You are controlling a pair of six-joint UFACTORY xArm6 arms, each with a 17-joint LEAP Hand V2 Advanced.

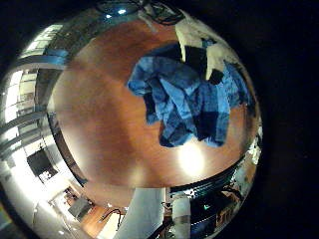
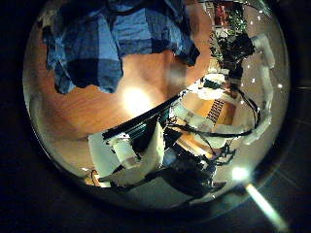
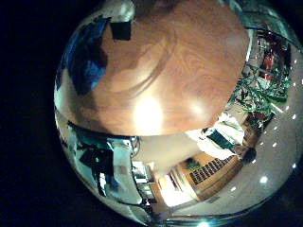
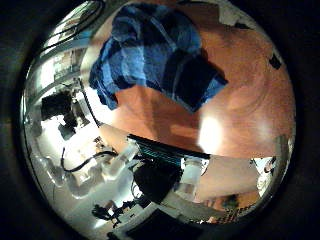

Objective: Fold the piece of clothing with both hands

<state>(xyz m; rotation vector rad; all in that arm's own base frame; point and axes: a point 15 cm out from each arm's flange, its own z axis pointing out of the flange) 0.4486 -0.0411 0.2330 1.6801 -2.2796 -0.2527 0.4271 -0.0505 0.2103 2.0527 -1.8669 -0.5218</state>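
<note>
Wooden table (image 3: 170, 71) under me, bright lamp glare (image 3: 147, 113) on it; windows (image 1: 20, 95) at nine o'clock.

Wooden table (image 1: 95, 100) with a glossy top, bright light glare (image 1: 191, 159) on it

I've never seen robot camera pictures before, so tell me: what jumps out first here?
The eye goes straight to a crumpled blue checked shirt lying in a heap on a wooden table, not yet folded. It fills much of both left palm views, so it lies close to that hand. A bright patch of lamp glare shines on the bare wood beside the cloth.
</note>
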